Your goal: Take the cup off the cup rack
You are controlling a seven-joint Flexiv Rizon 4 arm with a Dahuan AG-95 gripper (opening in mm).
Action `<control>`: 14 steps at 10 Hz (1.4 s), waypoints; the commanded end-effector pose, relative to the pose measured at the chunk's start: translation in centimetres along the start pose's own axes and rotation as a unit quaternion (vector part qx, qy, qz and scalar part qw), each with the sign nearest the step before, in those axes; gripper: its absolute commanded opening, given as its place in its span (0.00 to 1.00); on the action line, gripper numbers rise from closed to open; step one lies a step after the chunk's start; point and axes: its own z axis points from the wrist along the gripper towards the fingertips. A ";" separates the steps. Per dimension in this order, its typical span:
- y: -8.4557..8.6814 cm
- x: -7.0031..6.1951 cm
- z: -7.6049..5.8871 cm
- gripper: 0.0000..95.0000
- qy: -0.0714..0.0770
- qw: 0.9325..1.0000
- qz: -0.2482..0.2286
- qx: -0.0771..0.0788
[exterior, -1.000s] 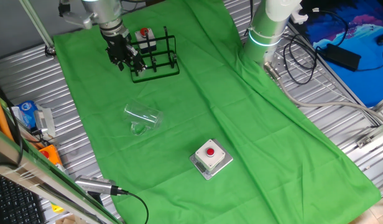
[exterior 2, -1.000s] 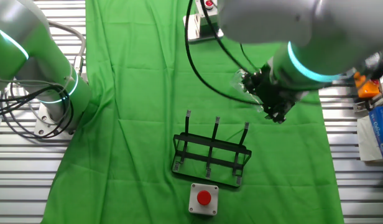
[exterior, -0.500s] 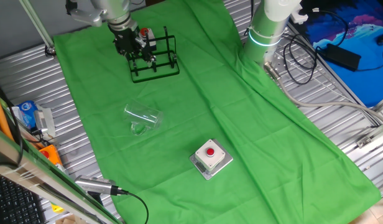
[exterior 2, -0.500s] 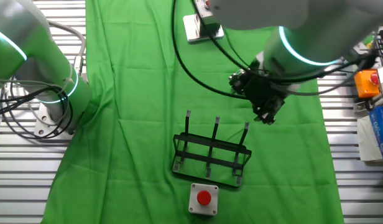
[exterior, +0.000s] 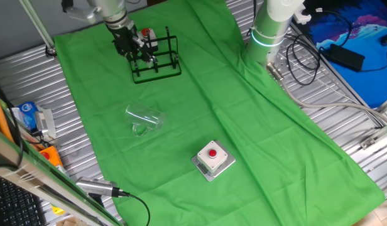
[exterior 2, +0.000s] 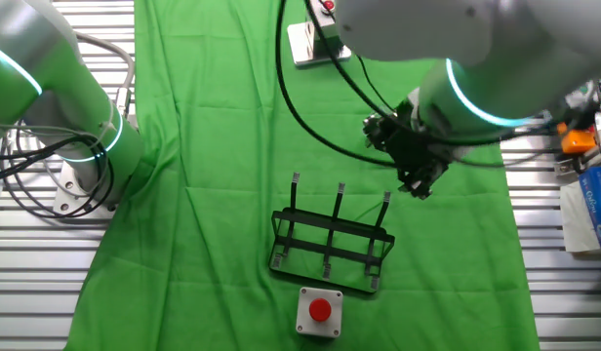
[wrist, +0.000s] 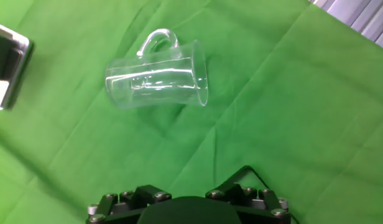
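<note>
End effector [exterior: 145,58] nearer cup rack [exterior: 157,59]; cup [exterior: 145,117] unmoved

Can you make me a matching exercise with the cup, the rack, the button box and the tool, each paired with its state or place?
Things:
1. cup
2. rack
3. button box
4. tool

States or places:
A. stands upright with bare pegs
B. lies on its side on the green cloth
C. hangs by the rack, holding nothing
D. grey, red knob on top, nearest the cloth's front edge

Pairs: 1-B, 2-A, 3-D, 4-C
</note>
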 end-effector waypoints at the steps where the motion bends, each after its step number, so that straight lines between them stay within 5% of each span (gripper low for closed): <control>1: 0.0 -0.1 0.0 0.60 -0.002 1.000 0.005 -0.023; 4: 0.0 -0.1 0.0 0.60 0.000 0.999 -0.018 -0.031; 6: 0.0 -0.1 0.0 0.60 -0.009 0.998 -0.025 -0.053; 7: -0.4 -0.8 -0.3 0.80 -0.009 0.998 -0.029 -0.058; 11: -2.7 -3.3 -0.2 0.80 -0.027 0.996 -0.033 -0.077; 14: -4.4 -6.5 -0.2 0.80 -0.056 0.993 -0.015 -0.098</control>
